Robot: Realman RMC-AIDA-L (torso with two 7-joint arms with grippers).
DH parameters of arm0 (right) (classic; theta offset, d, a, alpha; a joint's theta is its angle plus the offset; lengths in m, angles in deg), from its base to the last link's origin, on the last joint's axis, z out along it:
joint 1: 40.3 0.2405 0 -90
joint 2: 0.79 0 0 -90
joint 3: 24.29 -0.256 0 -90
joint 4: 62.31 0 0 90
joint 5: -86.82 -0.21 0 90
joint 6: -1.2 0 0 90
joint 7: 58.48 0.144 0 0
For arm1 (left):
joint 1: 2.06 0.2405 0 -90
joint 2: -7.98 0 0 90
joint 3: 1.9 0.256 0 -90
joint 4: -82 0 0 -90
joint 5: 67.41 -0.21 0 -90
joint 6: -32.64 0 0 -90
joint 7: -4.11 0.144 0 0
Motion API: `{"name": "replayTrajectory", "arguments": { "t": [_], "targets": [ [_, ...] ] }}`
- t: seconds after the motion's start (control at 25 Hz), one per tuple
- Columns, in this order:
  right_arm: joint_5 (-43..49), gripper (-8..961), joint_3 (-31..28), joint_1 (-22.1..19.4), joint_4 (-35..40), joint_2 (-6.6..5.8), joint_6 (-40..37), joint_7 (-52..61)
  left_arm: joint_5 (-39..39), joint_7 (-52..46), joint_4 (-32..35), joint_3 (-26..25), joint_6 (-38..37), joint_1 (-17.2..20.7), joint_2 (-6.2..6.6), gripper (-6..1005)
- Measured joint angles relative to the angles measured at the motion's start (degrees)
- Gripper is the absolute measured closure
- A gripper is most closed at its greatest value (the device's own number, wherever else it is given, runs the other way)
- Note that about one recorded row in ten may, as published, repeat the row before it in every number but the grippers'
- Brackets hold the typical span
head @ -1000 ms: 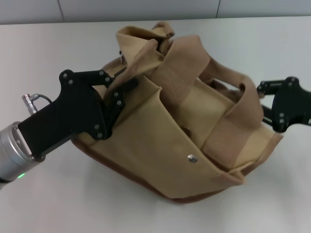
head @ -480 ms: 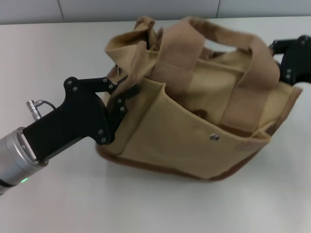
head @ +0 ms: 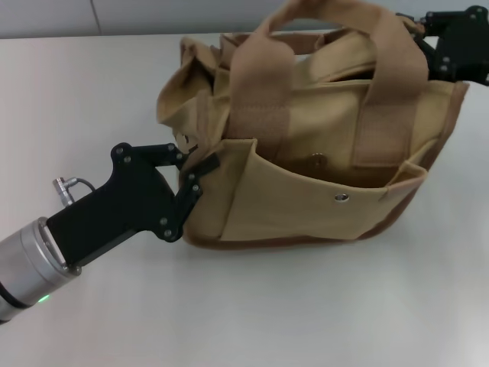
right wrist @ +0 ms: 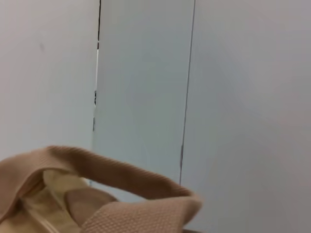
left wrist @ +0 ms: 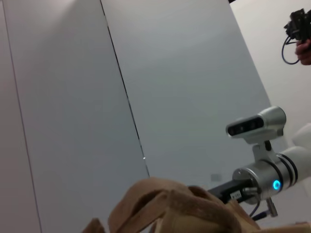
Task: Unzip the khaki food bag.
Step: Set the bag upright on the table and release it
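The khaki food bag (head: 306,176) stands upright on the white table in the head view, with both webbing handles (head: 260,84) raised and a silver snap (head: 341,198) on its front pocket. My left gripper (head: 197,162) is at the bag's left end, shut on the fabric just below a small silver ring (head: 183,140). My right gripper (head: 428,30) is at the top of the bag's right end, its tips hidden behind the right handle, and holds that end. The handles show low in the left wrist view (left wrist: 165,208) and in the right wrist view (right wrist: 121,174).
The white table (head: 306,313) extends in front of the bag and to its left. A grey panelled wall (head: 214,15) runs along the back. The left wrist view shows my right arm's silver wrist with its camera (left wrist: 262,174) beyond the bag.
The right gripper has moved up and back and the bag's right end has gone with it. The bag has turned from slumped and tilted to upright. The left gripper has stayed at the left end, slightly lower.
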Motion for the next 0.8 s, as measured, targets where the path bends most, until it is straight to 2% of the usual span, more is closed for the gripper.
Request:
{"name": "replayTrajectory", "arguments": {
  "t": [0.2,0.48,0.72,0.8],
  "targets": [
    [1.1,870,2.1,1.6,-2.5,-0.08,3.9,-0.2,0.2,-0.5,0.0,-0.4,1.5,1.2,0.17,797],
    [0.6,858,2.2,1.7,-4.4,-0.09,6.1,-0.3,0.2,-0.6,0.1,-0.1,3.6,2.1,0.29,794],
    [-2.5,661,2.0,0.5,-4.4,0.04,5.7,-0.5,0.5,-1.9,0.0,-1.6,2.5,3.9,0.09,791],
    [-4.7,624,1.9,-0.3,-4.1,0.04,5.6,-0.7,0.6,-1.8,0.2,-1.9,1.1,4.6,0.10,790]
  ]
}}
